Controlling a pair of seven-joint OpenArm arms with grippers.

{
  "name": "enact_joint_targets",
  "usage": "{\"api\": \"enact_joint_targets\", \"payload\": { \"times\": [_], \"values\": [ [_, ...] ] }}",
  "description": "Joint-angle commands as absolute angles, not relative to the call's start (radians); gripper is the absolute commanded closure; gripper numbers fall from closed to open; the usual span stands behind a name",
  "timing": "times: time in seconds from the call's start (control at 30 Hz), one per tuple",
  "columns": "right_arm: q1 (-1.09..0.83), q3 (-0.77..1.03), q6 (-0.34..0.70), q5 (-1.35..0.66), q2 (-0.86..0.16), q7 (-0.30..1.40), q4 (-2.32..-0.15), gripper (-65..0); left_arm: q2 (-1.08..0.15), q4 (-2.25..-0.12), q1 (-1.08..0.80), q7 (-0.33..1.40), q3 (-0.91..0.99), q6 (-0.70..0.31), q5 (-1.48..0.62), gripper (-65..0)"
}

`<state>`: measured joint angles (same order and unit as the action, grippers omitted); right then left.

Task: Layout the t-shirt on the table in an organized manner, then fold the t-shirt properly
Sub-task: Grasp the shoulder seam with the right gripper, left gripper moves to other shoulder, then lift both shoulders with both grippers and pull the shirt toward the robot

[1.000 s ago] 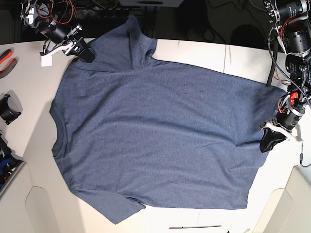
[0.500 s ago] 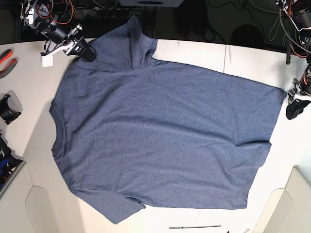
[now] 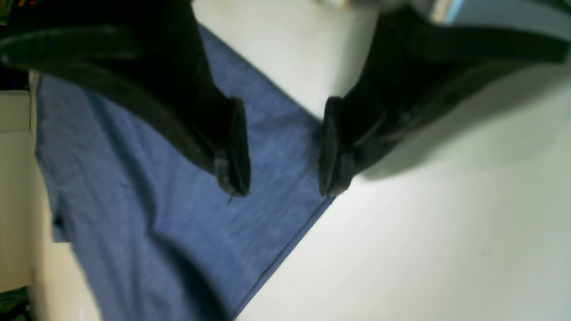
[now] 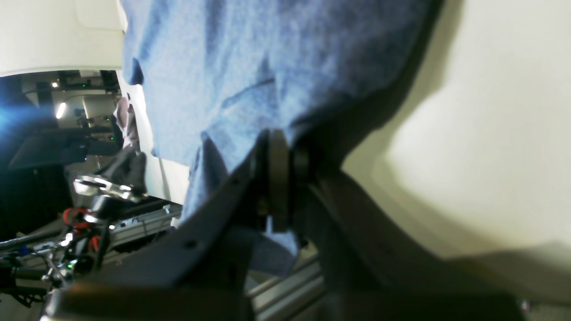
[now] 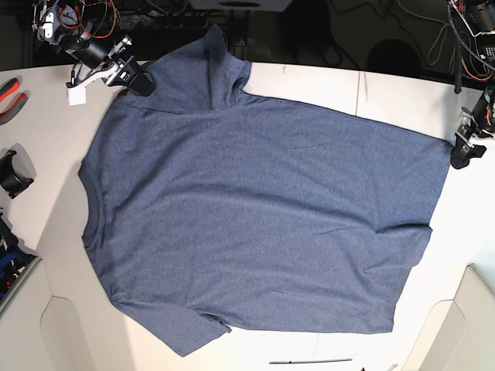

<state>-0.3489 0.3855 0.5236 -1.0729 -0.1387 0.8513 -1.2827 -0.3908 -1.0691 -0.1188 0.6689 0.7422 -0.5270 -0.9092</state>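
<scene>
You see the t-shirt (image 5: 255, 216) spread flat on the white counter (image 5: 325, 81), and it covers most of the middle. At the near edge one sleeve (image 5: 182, 332) points toward you, a little left of centre. The collar (image 5: 89, 205) is on the left side and the hem (image 5: 429, 224) is on the right side, so the shirt lies sideways. The fabric is mostly smooth, with only small wrinkles near the right hem. No lettering shows on the upper side.

At the right, the left gripper (image 5: 462, 152) stands just beside the far right corner of the hem. In the left wrist view its fingers (image 3: 232, 147) are wide apart and they hold nothing; the corner of the shirt lies below them on the counter, and I cannot tell if they touch it.

At the far left, the right gripper (image 5: 138, 79) is at the far sleeve (image 5: 205, 66). In the right wrist view its fingers (image 4: 279, 178) are pressed together with blue fabric pinched between them. This far sleeve reaches the far edge of the counter.

On the left border you also see red-handled pliers (image 5: 9, 93) and a black round object (image 5: 11, 174).
</scene>
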Motion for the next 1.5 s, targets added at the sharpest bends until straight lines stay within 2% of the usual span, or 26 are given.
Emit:
{"api": "enact_joint_targets", "payload": {
  "times": [0.0, 0.2, 0.63, 0.7, 0.8, 0.93, 1.1, 1.3, 1.47],
  "values": [
    [-0.352, 0.385, 0.513, -1.059, -0.149, 0.868, -1.290, 0.0, -0.412, -1.063, -0.111, 0.654, 0.748, -0.534, -0.920, -29.3],
    [-0.352, 0.385, 0.513, -1.059, -0.149, 0.869, -1.290, 0.0, -0.407, -0.982, -0.111, 0.636, 0.748, -0.535, -0.917, -29.3],
    [-0.352, 0.385, 0.522, -1.064, -0.149, 0.876, -1.290, 0.0, -0.352, -0.982, -0.025, 0.621, 0.724, -0.526, -0.822, -28.1],
    [-0.352, 0.385, 0.524, -1.073, -0.149, 0.876, -1.290, 0.0, -0.352, -0.982, -0.025, 0.621, 0.714, -0.519, -0.822, -19.8],
    [-0.352, 0.385, 0.525, -1.081, -0.149, 0.878, -1.290, 0.0, -0.352, -0.982, -0.025, 0.621, 0.713, -0.520, -0.822, 0.0],
    [-0.353, 0.385, 0.547, -1.082, -0.149, 0.897, -1.293, 0.0, -0.352, -0.982, -0.030, 0.622, 0.713, -0.522, -0.823, 0.0],
    [-0.361, 0.385, 0.547, -1.082, -0.152, 0.928, -1.338, 0.0, -0.352, -1.006, -0.075, 0.625, 0.713, -0.599, -0.850, 0.0],
    [-0.376, 0.392, 0.548, -1.078, -0.178, 0.944, -1.463, 0.0, -0.351, -1.061, -0.144, 0.633, 0.734, -0.649, -0.902, 0.0],
    [-0.378, 0.395, 0.547, -1.033, -0.207, 0.948, -1.569, 0.0, -0.351, -1.155, -0.194, 0.646, 0.760, -0.648, -0.905, 0.0]
  ]
}}
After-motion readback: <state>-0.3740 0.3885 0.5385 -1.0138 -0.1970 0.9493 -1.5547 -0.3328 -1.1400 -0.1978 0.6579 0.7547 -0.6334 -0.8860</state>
